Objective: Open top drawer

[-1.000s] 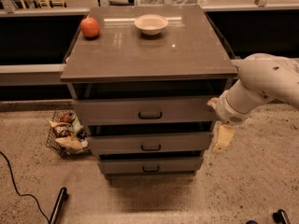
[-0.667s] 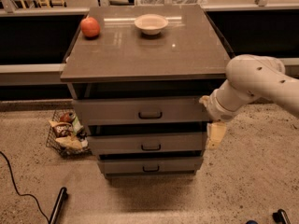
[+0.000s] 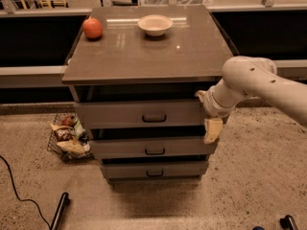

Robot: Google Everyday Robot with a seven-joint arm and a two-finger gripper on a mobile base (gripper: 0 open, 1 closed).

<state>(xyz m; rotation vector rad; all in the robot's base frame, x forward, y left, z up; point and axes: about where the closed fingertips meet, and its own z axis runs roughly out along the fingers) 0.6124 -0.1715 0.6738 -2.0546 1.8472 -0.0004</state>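
The top drawer (image 3: 120,113) is the widest grey front of three, just under the cabinet top, with a small dark loop handle (image 3: 154,118) at its centre. It looks shut. Two shorter drawer fronts sit below it (image 3: 153,147) (image 3: 153,169). My gripper (image 3: 211,128) hangs from the white arm (image 3: 249,80) at the right end of the top drawer front, to the right of the handle and apart from it. Its pale fingers point down.
A red apple (image 3: 92,28) and a white bowl (image 3: 155,24) stand on the cabinet top (image 3: 144,51). A wire basket of snack packets (image 3: 67,135) sits on the floor at the left. A black cable (image 3: 19,190) and a dark rod (image 3: 60,210) lie on the floor.
My arm and gripper have moved left, from beside the cabinet's right edge to over the right end of the top drawer front. The drawers have not moved.
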